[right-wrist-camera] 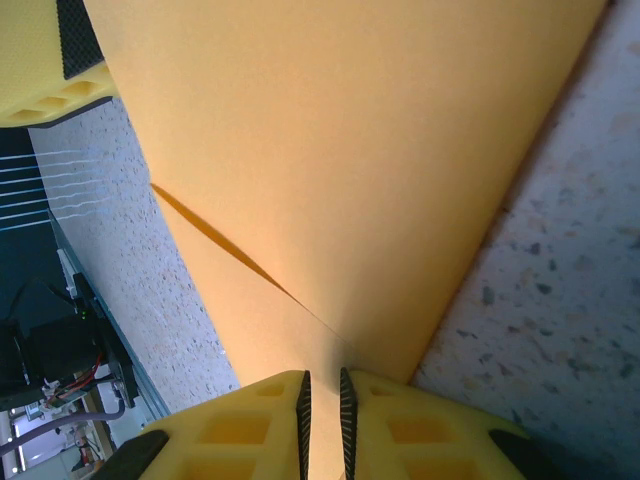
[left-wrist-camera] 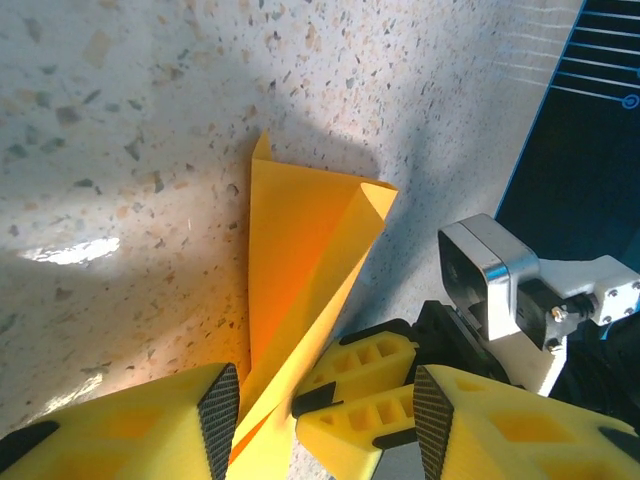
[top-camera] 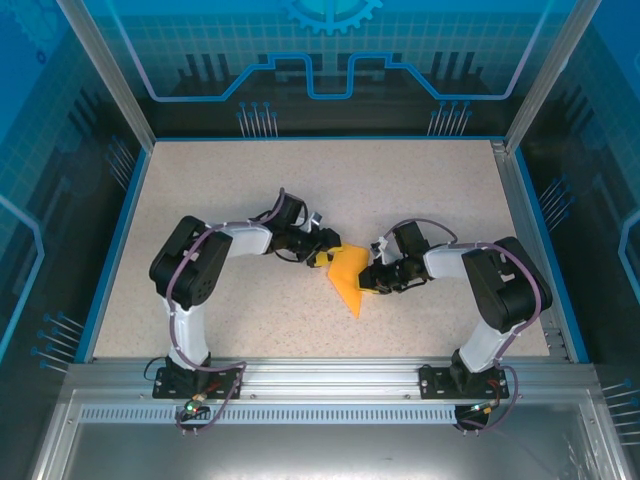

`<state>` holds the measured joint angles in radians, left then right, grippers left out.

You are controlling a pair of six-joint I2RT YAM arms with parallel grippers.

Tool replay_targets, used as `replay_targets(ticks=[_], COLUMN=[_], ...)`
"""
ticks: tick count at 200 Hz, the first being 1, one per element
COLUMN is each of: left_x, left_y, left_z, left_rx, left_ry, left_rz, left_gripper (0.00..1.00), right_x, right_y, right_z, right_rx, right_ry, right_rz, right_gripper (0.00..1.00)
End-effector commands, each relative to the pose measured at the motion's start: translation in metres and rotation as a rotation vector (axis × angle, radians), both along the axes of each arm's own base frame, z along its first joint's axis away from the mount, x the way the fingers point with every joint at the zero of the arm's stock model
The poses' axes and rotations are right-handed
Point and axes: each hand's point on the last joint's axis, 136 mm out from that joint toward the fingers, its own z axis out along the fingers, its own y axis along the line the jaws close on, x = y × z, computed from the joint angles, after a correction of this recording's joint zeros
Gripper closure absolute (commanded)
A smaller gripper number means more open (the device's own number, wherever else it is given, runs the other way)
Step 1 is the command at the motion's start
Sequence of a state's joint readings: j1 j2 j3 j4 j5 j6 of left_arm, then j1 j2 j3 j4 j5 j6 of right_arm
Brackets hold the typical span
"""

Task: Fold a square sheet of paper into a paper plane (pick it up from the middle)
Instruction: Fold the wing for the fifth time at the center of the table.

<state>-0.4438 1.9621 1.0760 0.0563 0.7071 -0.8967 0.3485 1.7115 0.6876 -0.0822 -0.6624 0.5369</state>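
1. The folded paper [top-camera: 347, 282] lies mid-frame on the speckled table [top-camera: 250, 180], between both grippers.
2. The right gripper [right-wrist-camera: 323, 405] has its jaws closed on the paper's edge.
3. The left gripper [left-wrist-camera: 325, 420] has its jaws apart at the paper's end, and the right gripper's fingers crowd the gap.

Matt yellow paper [left-wrist-camera: 300, 260], speckled glossy tabletop [left-wrist-camera: 120, 120]

Overhead overview, close wrist views, paper [top-camera: 347, 278] shared

The folded sheet of paper [left-wrist-camera: 300, 260] is plain orange-yellow. The table [top-camera: 250, 180] is beige, flecked with grey and tan, edged in blue. The left gripper [left-wrist-camera: 325, 415] and right gripper [right-wrist-camera: 322, 400] have yellow fingers [left-wrist-camera: 120, 440] with black, finely chequered pads [left-wrist-camera: 222, 410]. The far wall [top-camera: 200, 40] is blue with a pale grid.
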Motion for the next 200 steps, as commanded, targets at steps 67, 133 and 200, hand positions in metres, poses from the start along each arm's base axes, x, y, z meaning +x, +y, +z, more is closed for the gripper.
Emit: replay_targets(ticks=[67, 133, 200], left_x=[-0.0043, -0.0055, -0.0036], left_y=[-0.0021, -0.0053, -0.0066], left_z=[0.0005, -0.0027, -0.0053], left_rx=[-0.013, -0.016, -0.006], left_ry=[0.023, 0.034, 0.035], left_rz=[-0.087, -0.131, -0.145], left_gripper=[0.46, 0.47, 0.5], right_x=[-0.011, -0.01, -0.0106], right_y=[-0.0344, -0.0351, -0.0346], right_z=[-0.0397, -0.0404, -0.0406], right_rx=[-0.219, -0.225, -0.221], right_ry=[0.043, 0.042, 0.042], right_rz=[-0.04, -0.046, -0.041], right_gripper=[0.81, 0.81, 0.81])
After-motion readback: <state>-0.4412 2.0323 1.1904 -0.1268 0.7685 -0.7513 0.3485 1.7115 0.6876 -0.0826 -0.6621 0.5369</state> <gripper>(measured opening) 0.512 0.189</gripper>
